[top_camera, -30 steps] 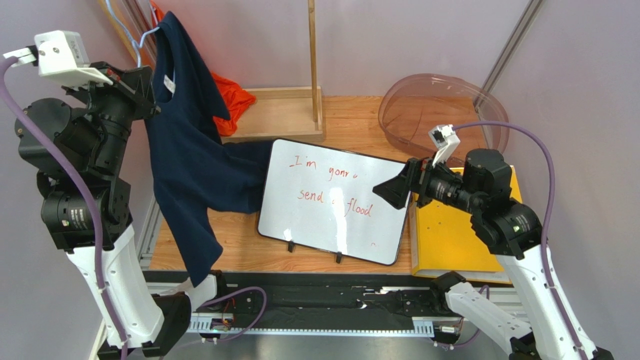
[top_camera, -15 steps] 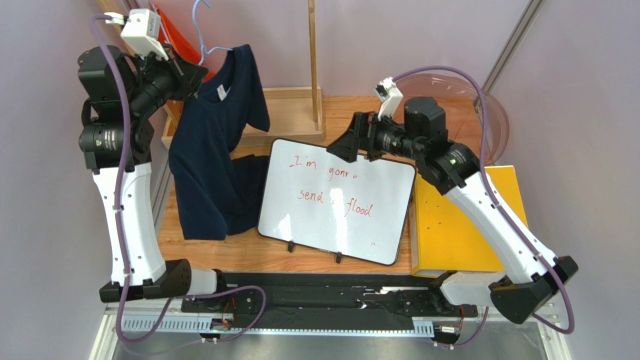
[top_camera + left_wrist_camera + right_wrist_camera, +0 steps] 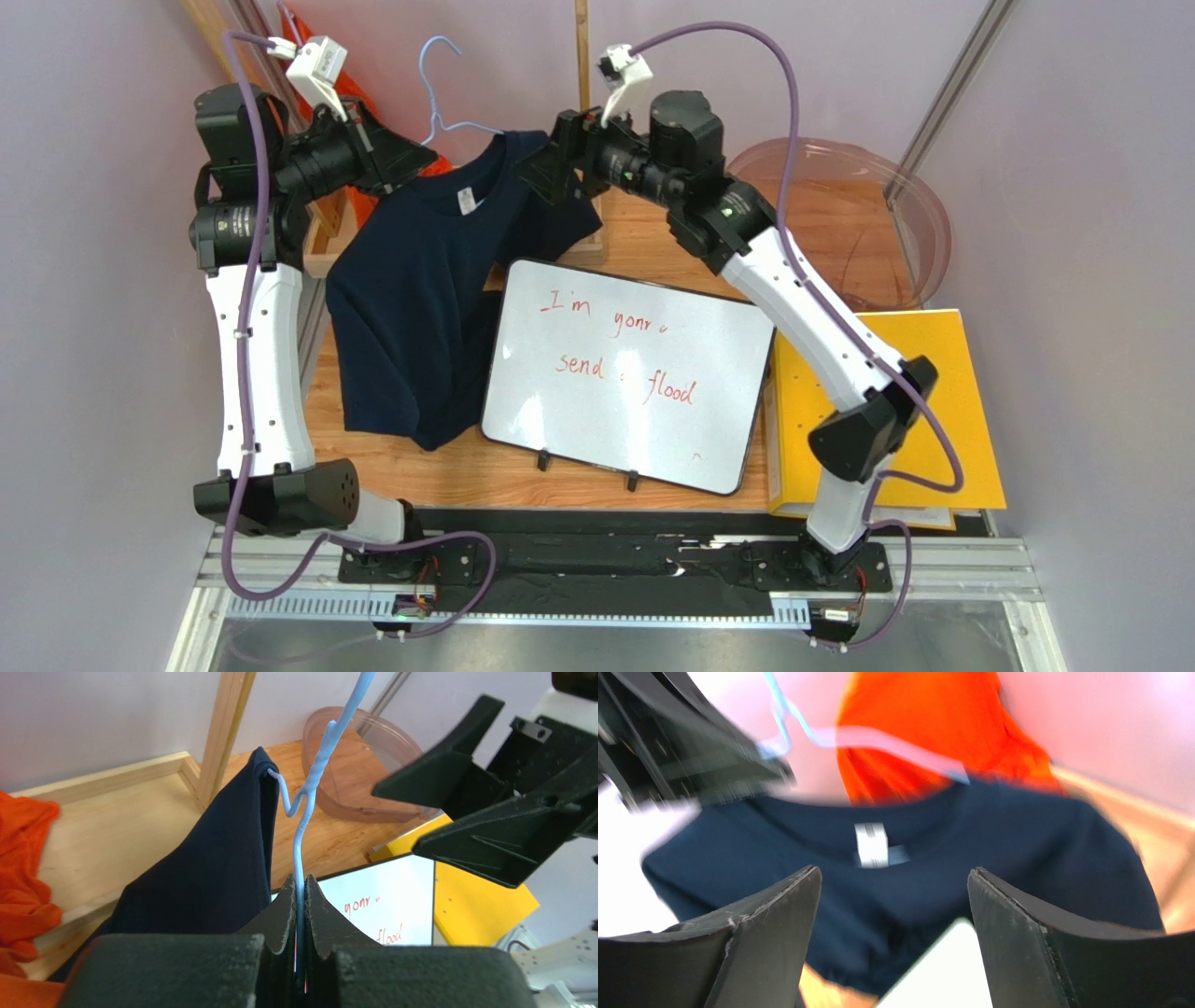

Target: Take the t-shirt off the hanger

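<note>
The navy t-shirt (image 3: 421,294) hangs from a light blue wire hanger (image 3: 446,84), with its hem trailing on the table. My left gripper (image 3: 400,157) is shut on the hanger's wire below the hook, and the wire (image 3: 300,847) runs up from between its closed jaws. My right gripper (image 3: 544,161) is open beside the shirt's right shoulder. In the right wrist view its fingers (image 3: 773,917) stand wide apart in front of the collar and white label (image 3: 871,843), with nothing gripped. That view is blurred.
A whiteboard (image 3: 631,371) with red writing stands propped mid-table, beside the shirt's hem. A yellow folder (image 3: 912,406) lies to its right and a clear bowl (image 3: 842,196) at the back right. A wooden stand (image 3: 582,84) and orange cloth (image 3: 24,861) sit behind the shirt.
The right arm swung up toward the back. The left carried the hanger and shirt rightward. The right gripper went from the whiteboard's right edge to the shirt's shoulder, its jaws narrowing slightly.
</note>
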